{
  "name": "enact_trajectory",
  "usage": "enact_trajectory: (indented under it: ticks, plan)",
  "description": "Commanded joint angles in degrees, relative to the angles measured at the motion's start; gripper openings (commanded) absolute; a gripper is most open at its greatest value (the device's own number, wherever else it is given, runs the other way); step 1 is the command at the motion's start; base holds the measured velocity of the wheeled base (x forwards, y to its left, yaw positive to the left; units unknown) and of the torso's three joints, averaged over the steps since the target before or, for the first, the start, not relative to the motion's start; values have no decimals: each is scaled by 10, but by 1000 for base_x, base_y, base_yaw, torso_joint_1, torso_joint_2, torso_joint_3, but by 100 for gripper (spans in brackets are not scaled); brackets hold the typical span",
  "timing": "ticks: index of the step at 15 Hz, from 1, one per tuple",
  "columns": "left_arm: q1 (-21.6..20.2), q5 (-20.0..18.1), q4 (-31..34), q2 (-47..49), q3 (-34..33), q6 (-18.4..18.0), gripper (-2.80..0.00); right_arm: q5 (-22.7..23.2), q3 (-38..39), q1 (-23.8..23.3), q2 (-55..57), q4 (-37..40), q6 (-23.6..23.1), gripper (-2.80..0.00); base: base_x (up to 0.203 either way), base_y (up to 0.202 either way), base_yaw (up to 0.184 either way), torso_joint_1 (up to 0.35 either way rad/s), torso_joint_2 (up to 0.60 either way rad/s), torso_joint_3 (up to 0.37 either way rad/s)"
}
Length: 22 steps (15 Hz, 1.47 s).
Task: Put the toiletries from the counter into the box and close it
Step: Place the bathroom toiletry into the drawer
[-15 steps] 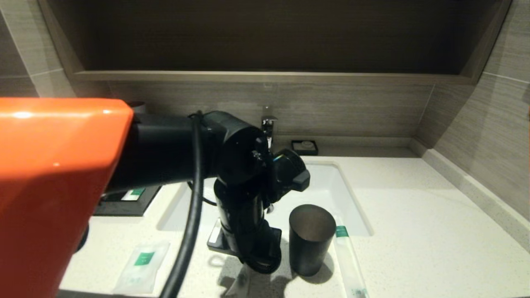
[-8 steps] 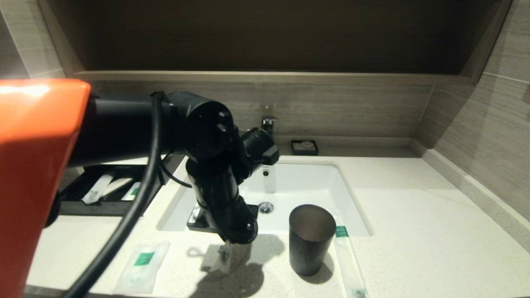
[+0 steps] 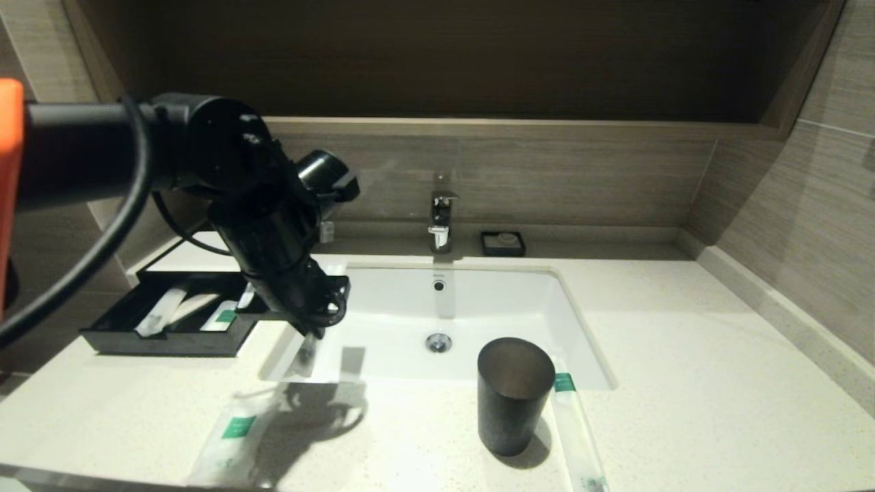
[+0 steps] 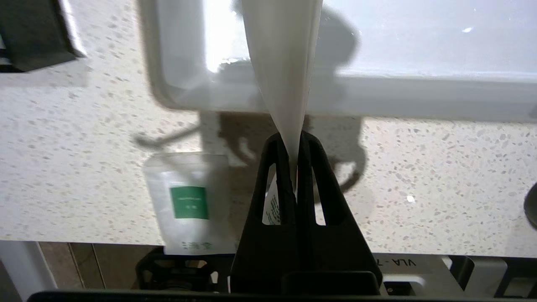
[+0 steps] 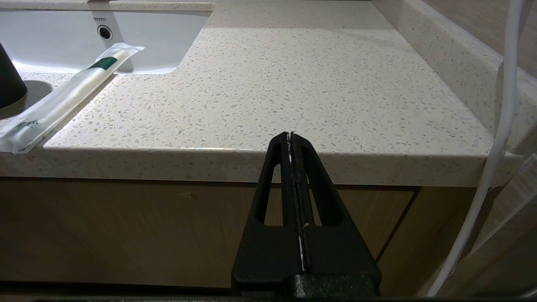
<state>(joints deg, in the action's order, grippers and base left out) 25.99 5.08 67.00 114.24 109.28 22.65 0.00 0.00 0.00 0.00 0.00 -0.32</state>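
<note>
Pinching a long sachet (image 3: 307,353) by its top end, the left gripper (image 3: 316,333) is hanging it left of centre in the head view, over the sink's (image 3: 547,321) left rim. I judge it should be travelling on leftward, lowering the dangling tail into the open box (image 3: 164,342) at mid-left before letting go. Below the counter (image 5: 293,84) edge, the right gripper (image 5: 293,136) is sitting parked, jaws pressed together on nothing.

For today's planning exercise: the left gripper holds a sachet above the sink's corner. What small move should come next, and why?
Probably carry it further toward the open box: the left gripper is shut on the sachet, which hangs short of the drawer that already holds other sachets.
</note>
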Motion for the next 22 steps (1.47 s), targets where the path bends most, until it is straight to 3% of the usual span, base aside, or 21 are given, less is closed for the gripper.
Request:
enact_trajectory:
  ticks: [1, 9, 15, 20, 22]
  plan:
    - [-49, 1, 5, -23, 5, -34, -280, 0, 0, 0, 0, 0, 0, -280, 0, 0, 0, 0, 0, 0]
    - [-198, 0, 4, -61, 4, -216, -280, 0, 0, 0, 0, 0, 0, -280, 0, 0, 0, 0, 0, 0]
    - [-253, -2, 27, -67, 3, -279, -280, 0, 0, 0, 0, 0, 0, -280, 0, 0, 0, 0, 0, 0]
    - [-300, -6, 42, -60, 3, -352, -280, 0, 0, 0, 0, 0, 0, -280, 0, 0, 0, 0, 0, 0]
    - [-303, -5, 51, -53, 4, -367, -280, 0, 0, 0, 0, 0, 0, -280, 0, 0, 0, 0, 0, 0]
